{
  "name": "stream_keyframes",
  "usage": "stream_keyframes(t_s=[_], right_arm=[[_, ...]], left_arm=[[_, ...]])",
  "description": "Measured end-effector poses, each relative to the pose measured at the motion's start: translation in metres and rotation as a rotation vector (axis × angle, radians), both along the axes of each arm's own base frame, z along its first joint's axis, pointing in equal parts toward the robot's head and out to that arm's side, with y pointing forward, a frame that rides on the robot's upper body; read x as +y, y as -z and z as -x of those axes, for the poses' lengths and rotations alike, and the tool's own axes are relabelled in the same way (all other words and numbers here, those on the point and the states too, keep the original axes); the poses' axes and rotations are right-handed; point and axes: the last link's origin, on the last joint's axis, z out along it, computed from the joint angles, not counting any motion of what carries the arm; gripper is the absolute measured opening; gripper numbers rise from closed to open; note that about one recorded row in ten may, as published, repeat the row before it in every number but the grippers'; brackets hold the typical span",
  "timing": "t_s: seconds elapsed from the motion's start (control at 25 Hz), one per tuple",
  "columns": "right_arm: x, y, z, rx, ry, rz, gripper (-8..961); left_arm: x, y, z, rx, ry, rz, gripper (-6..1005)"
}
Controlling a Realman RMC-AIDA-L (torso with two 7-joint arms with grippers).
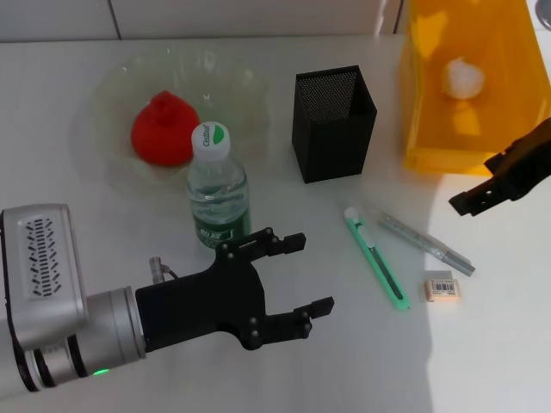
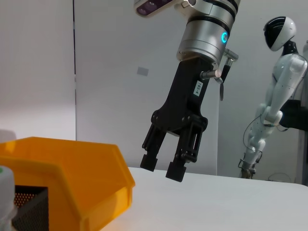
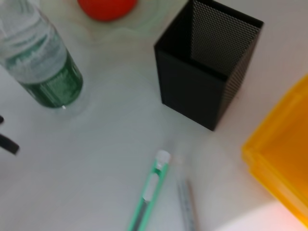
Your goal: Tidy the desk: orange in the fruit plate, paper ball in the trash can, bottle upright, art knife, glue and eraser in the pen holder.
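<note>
The orange lies on the clear fruit plate. A water bottle stands upright just in front of the plate. The paper ball rests inside the yellow trash can. Right of the black mesh pen holder lie the green art knife, the grey glue stick and the eraser. My left gripper is open and empty, in front of the bottle and left of the knife. My right gripper hovers above the table near the trash can, fingers wide apart and empty.
The right wrist view looks down on the bottle, pen holder, knife and glue stick. A white humanoid robot stands beyond the table's right side. The table's back edge runs behind the plate.
</note>
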Motion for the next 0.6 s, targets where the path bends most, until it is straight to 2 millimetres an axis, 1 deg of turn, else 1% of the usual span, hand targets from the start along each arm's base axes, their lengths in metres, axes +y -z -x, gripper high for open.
stream_keyframes(t_s=[0.04,0.16,0.2,0.24,0.36,0.4,0.44,0.56,0.6], right_arm=[[0.000,0.000,0.000,0.000,0.000,0.000,789],[0.002,0.013,0.007,0.012,0.020,-0.009,789],[0.003,0.023,0.010,0.011,0.025,-0.013,789],[0.003,0.023,0.010,0.011,0.025,-0.013,789],[0.005,0.039,0.012,0.031,0.042,-0.012,789],[0.006,0.050,0.012,0.045,0.059,0.002,789],[0.006,0.050,0.012,0.045,0.059,0.002,789],[0.006,0.063,0.012,0.057,0.074,0.011,789],[0.006,0.070,0.011,0.052,0.080,0.015,789]], left_arm=[[0.000,0.000,0.000,0.000,0.000,0.000,796],[-0.002,0.000,0.004,0.007,-0.006,-0.005,795],[-0.004,0.000,0.007,0.013,-0.009,-0.009,795],[-0.005,0.000,0.008,0.015,-0.010,-0.011,795],[-0.007,0.001,0.011,0.020,-0.014,-0.017,795],[-0.008,0.001,0.012,0.022,-0.015,-0.019,795],[-0.008,0.001,0.012,0.022,-0.015,-0.019,795],[-0.008,0.001,0.012,0.024,-0.012,-0.023,795],[-0.008,0.001,0.012,0.025,-0.013,-0.023,795]])
